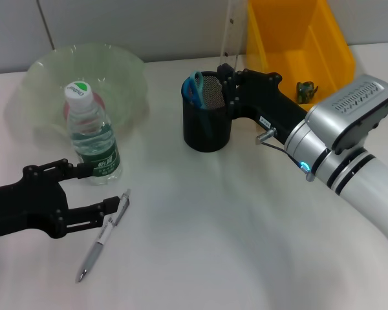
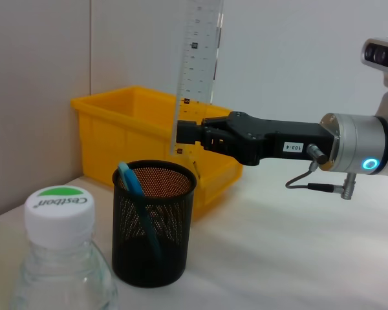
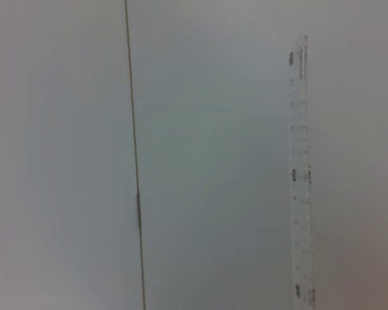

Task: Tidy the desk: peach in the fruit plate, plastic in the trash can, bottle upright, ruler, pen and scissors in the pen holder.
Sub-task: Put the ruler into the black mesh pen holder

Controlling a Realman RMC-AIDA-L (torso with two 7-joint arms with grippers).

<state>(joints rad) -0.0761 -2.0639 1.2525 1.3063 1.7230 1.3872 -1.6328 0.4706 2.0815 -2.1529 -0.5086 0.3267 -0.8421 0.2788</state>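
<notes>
My right gripper is shut on the clear ruler, holding it upright with its lower end over the black mesh pen holder. The left wrist view shows the same grip on the ruler above the holder. The ruler also shows at the right of the right wrist view. Blue-handled scissors stand in the holder. The bottle stands upright. My left gripper is open beside it, its lower finger well above the pen lying on the table. A reddish peach shows in the green fruit plate.
The yellow trash can stands at the back right with a small green piece of plastic inside. White wall runs behind the table. The bottle's cap sits close to the left wrist camera.
</notes>
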